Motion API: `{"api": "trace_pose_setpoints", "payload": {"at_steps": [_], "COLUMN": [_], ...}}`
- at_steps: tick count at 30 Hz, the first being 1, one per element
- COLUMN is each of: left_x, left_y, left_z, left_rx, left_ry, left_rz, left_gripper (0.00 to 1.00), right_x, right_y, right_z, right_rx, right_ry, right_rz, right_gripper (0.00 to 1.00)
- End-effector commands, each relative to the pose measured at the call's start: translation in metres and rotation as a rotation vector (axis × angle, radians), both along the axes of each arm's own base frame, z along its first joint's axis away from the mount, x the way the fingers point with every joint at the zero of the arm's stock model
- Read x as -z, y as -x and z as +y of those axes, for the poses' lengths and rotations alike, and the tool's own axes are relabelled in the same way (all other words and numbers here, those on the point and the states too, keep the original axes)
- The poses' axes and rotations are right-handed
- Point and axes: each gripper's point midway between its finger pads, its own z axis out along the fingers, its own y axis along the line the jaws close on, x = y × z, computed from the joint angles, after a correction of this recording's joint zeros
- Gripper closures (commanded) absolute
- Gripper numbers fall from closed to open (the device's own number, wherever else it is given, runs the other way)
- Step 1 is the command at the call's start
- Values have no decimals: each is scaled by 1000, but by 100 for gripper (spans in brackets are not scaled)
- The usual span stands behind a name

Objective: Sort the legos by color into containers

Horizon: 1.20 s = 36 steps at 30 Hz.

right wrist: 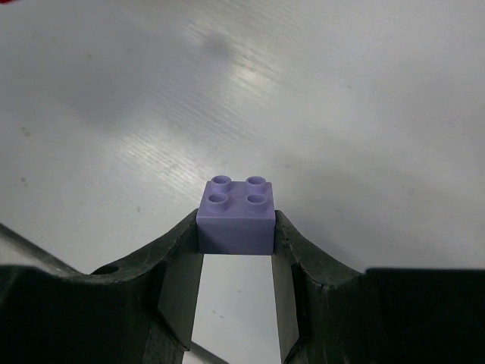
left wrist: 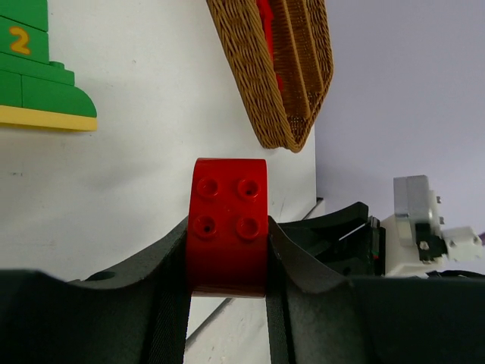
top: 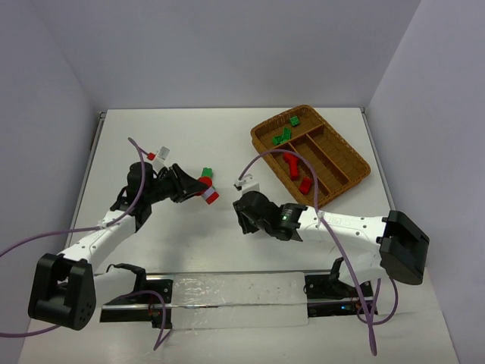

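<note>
**Q:** Which step did the figure show?

**A:** Judged from the grips, a pick just made, with the carry to follow. Clock directions were read on the overhead view, twelve at the far wall. The left gripper (left wrist: 227, 262), at about 9 o'clock from the table's centre, was pinching a stack of red and lilac bricks by two sides, studs toward its camera. The right gripper (right wrist: 236, 243), near the centre, was pinching a lilac brick (right wrist: 236, 216) low over the table (right wrist: 341, 91). That brick was clear of the surface.

**Q:** Where did the rest lie?

**A:** The wicker tray (top: 259, 139) sat at 2 o'clock. The compartment at its 11 o'clock end held green bricks (top: 283, 136), and a long one on its 7 o'clock side held red bricks (top: 292, 164). A green-and-yellow stack (left wrist: 38, 83) lay near the left gripper.

**Q:** What did the next move call for?

**A:** Probably lifting the lilac brick over the tray's rim into an empty compartment. The lilac brick wanted a compartment holding no other colour.

**Q:** And the setting?

**A:** The table was white with a faint ribbed sheen. Pale grey-lilac walls closed three sides, and purple cables (top: 45, 236) trailed from both arms.
</note>
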Motion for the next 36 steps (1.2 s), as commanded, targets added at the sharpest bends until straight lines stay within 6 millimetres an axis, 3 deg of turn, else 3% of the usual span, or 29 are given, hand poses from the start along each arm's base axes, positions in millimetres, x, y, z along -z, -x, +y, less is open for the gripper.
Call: {"api": "trace_pose_setpoints", "payload": {"at_steps": [1, 5, 6, 9, 14, 18, 22, 27, 30, 35, 36], "left_x": [-25, -28, -24, -8, -8, -9, -16, -35, -38, -52, -56], "left_y": [-13, -16, -17, -21, -20, -20, -20, -27, -27, -24, -24], "left_z": [6, 18, 25, 39, 44, 50, 48, 41, 37, 30, 29], "left_rx": [-63, -128, -161, -208, -223, -235, -224, -202, -186, -153, -152], "left_ry": [0, -59, -105, -219, -245, -288, -286, -244, -233, -183, -179], "left_rz": [-50, -51, -27, 24, 30, 53, 27, -23, -24, -50, -61], "left_gripper": [100, 100, 100, 100, 100, 100, 100, 100, 100, 100, 100], "right_x": [3, 6, 8, 12, -7, -30, -57, -68, -75, -56, -49], "right_y": [-17, -29, -39, -38, -52, -94, -138, -176, -192, -217, -224], "right_z": [-11, -15, -24, -27, -40, -93, -161, -223, -250, -275, -278], "right_rx": [93, 104, 124, 97, 119, 325, 587, 810, 894, 951, 959], "right_ry": [0, -32, -52, -92, -98, -101, -168, -226, -219, -216, -214], "right_rz": [0, 49, 84, 173, 171, 62, -45, -98, -128, -107, -93], "right_gripper": [100, 100, 100, 100, 100, 100, 100, 99, 98, 95, 90]}}
